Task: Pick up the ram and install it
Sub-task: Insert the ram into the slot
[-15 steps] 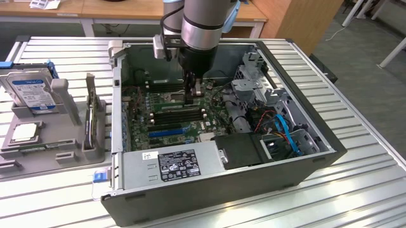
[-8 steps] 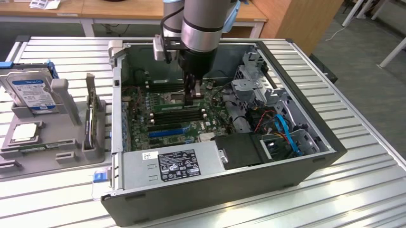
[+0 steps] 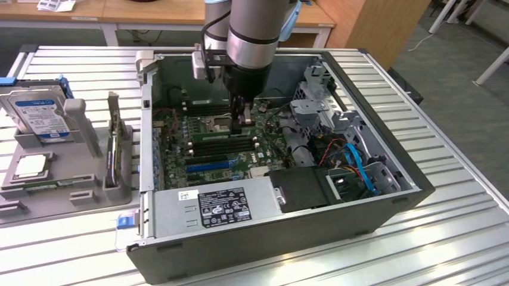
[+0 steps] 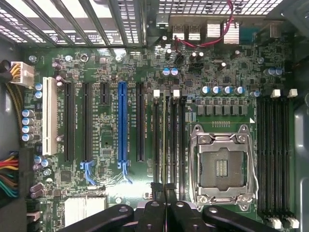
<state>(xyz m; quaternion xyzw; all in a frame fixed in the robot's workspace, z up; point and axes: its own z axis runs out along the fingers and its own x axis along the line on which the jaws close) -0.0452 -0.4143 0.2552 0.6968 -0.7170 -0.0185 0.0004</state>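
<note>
A slatted metal surface point(image 3: 453, 179) carries an open computer case point(image 3: 397, 199). In the exterior view, wooden desks stand behind it at 12 o'clock.

**Progress.** The tool point(image 3: 241, 122) reaches down inside the case, over the motherboard point(image 4: 140, 67). In the wrist view its jaws stand narrow, closed on the ram point(image 4: 164, 140). The ram shows edge-on, in line with the black memory slots point(image 4: 176, 140) just beside the processor socket point(image 4: 221, 166). We judge the pick-up done and the insertion in hand. We cannot tell whether the ram is fully seated.

**Writing.** The power supply label point(image 3: 225, 207), at 6 o'clock from the tool, bears white print too fine to read. The hard drive point(image 3: 40, 116), at 9 o'clock from the case, has a blue label we cannot read. The white lettering on the motherboard is also illegible.
</note>
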